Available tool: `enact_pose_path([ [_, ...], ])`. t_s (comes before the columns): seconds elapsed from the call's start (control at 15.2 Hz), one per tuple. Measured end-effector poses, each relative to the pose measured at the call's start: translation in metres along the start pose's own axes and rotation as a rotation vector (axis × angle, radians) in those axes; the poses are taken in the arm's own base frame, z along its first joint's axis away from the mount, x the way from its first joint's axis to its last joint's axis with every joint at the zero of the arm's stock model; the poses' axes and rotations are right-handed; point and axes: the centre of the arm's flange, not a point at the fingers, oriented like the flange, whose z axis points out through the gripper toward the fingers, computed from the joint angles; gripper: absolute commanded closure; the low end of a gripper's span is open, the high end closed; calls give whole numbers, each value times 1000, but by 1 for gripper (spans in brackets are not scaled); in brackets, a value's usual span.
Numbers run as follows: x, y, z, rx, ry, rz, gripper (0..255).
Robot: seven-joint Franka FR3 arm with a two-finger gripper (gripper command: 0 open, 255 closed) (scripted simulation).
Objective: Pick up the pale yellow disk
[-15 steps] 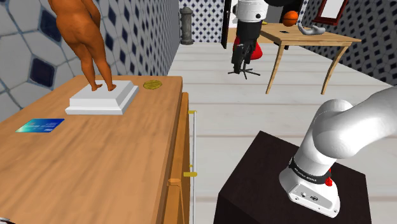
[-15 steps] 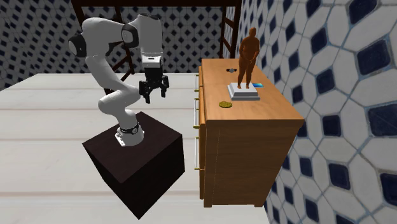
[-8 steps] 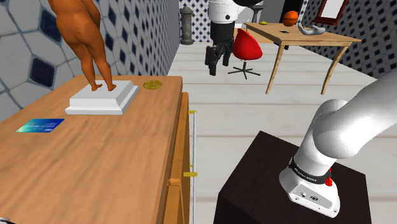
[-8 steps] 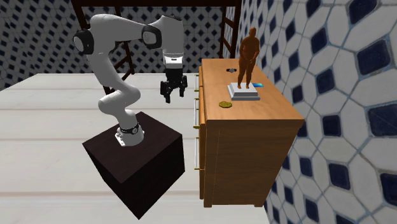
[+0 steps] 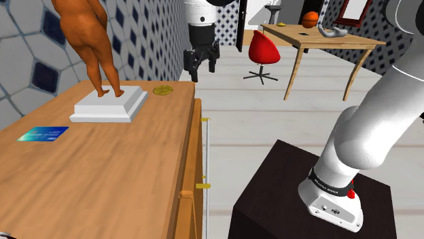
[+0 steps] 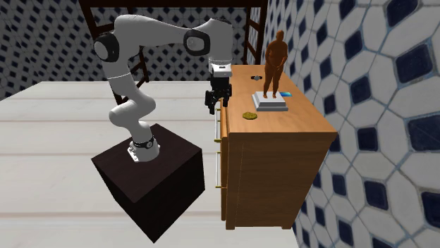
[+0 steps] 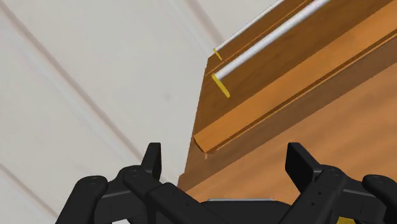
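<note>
1. Far left in the shoulder view, a blue card [image 5: 42, 134] lies flat on the wooden desk [image 5: 122, 176], well apart from the action.
2. Next along, an orange-brown statue [image 5: 85, 34] stands upright on a white plinth [image 5: 109, 105]. It's the one obstacle close to the target.
3. Here's the prize: the pale yellow disk [image 5: 162, 89], looking rather golden, lies flat on the desk top. It sits just beside the plinth's far corner and near the desk's front edge.
4. Right of it hang the jaws, pointing down, above the level of the desk top and roughly over that front edge. They're near the disk but not over it.
5. The jaws stand wide apart with nothing between them. The wrist view looks past them onto the desk's edge and two pale drawer handles [image 7: 267, 42].
6. The second exterior view agrees: the disk [image 6: 248, 115] is to the right and the jaws are to its left, at the desk's edge.
7. My read is that this is the approach, with no grasp begun.
8. The next move calls for sliding inward until the disk lies between the jaws, then dropping straight down. The disk is thin and flat, so the tips likely need to almost reach the wood before closing.
</note>
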Motion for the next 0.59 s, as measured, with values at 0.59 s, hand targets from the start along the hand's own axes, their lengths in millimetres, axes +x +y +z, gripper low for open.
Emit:
enact_pose_path([
  [0.59,88,-75,-1,32,-8,21,0],
])
